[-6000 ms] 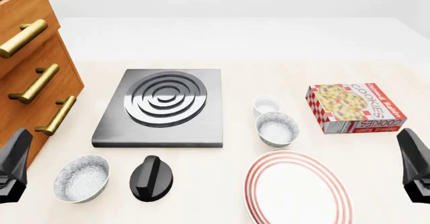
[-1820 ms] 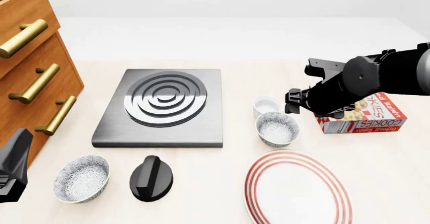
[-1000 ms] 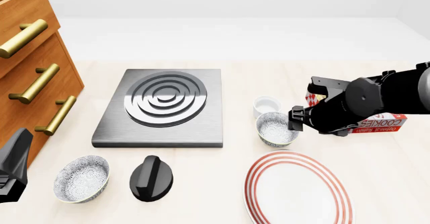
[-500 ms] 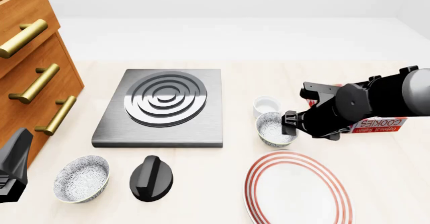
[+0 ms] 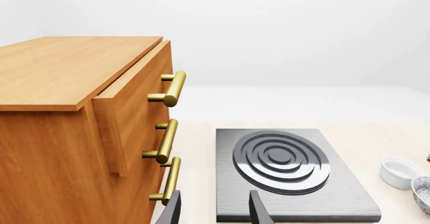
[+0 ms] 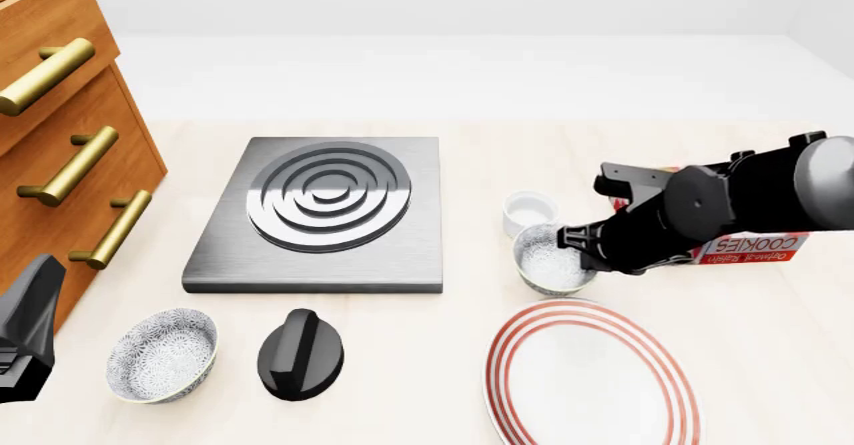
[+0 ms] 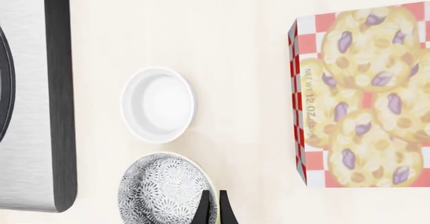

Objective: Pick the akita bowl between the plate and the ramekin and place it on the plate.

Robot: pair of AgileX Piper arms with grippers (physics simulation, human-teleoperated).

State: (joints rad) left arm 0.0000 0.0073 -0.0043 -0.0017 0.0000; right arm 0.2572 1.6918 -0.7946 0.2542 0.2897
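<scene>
The akita bowl [image 6: 549, 264], speckled grey-blue, sits between the plain white ramekin [image 6: 529, 208] and the red-ringed plate [image 6: 591, 377]. My right gripper [image 6: 582, 249] hangs over the bowl's right side. In the right wrist view its two fingers stand almost together with the rim of the akita bowl [image 7: 161, 193] between them, next to the ramekin [image 7: 158, 104]. My left gripper [image 5: 213, 214] is open with nothing in it, low at the front left [image 6: 24, 333]. The left wrist view catches the ramekin [image 5: 400, 171] and a sliver of the bowl [image 5: 424, 194].
A second speckled bowl [image 6: 162, 353] and a black knob [image 6: 300, 353] lie at the front left. The steel hob [image 6: 320, 213] is left of the ramekin. A cookie box [image 6: 750, 237] lies behind my right arm. A wooden drawer unit [image 6: 60, 155] lines the left edge.
</scene>
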